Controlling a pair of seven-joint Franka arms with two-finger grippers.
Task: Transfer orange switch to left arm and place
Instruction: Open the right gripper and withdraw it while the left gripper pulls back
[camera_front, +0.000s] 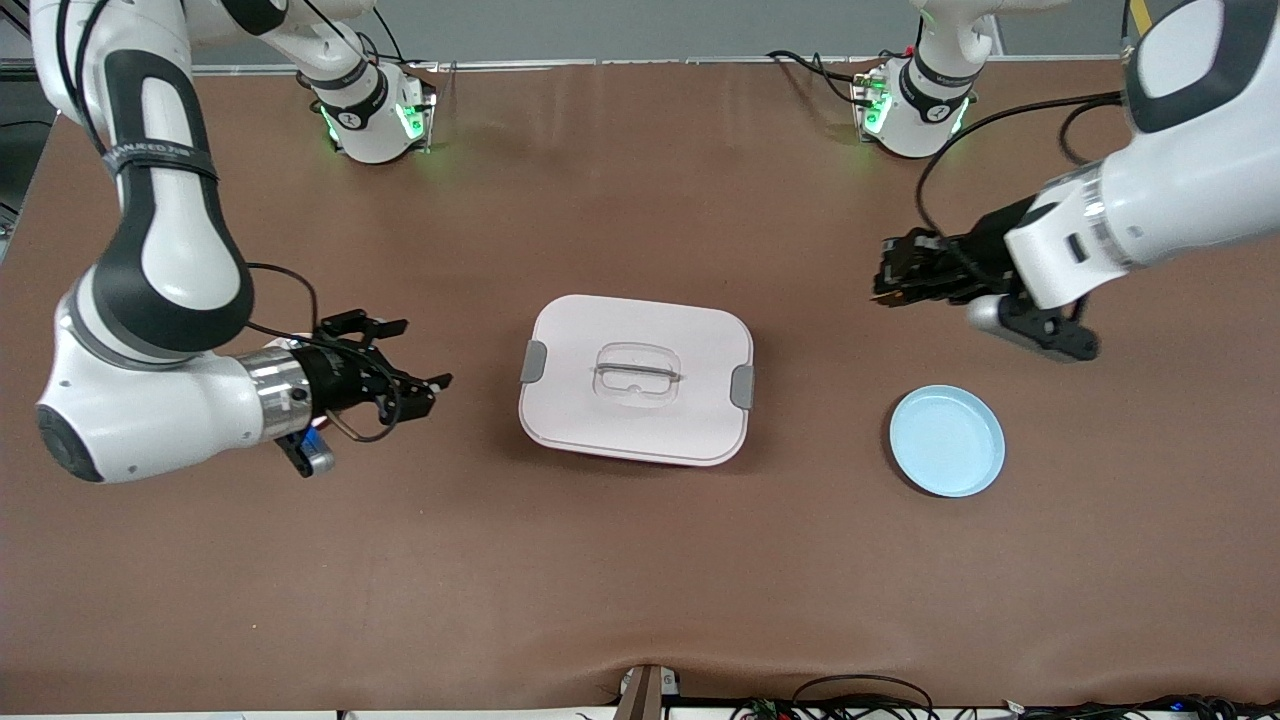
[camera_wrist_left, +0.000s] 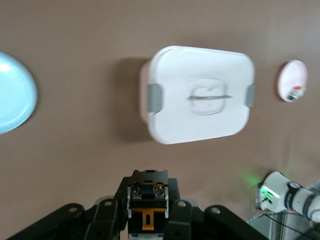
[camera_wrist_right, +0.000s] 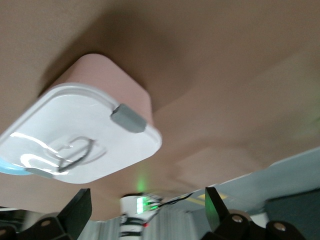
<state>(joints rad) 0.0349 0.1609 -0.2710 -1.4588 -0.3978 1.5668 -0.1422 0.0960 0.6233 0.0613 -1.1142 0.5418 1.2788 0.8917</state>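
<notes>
Front view: a high camera is looking steeply down across the brown table (camera_front: 640, 560), facing both arm bases along its upper edge and taking in the whole surface from some distance.

Left wrist view: the camera is looking out past the left end effector (camera_wrist_left: 146, 200), from above, down onto the table.

Right wrist view: tilted, sitting close in, looking past the right end effector (camera_wrist_right: 147, 210).

Shared by all three: the large white rounded-rectangular box with grey side latches (camera_front: 637, 378) (camera_wrist_left: 200, 100) (camera_wrist_right: 85, 135). The round pale-blue plate (camera_front: 947, 441) (camera_wrist_left: 12, 92) is showing in the front and left wrist views.

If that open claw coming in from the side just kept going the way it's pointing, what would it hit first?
Probably the white box: the open right gripper points at its grey side latch. Its height is unclear, so it might pass over the lid.
</notes>
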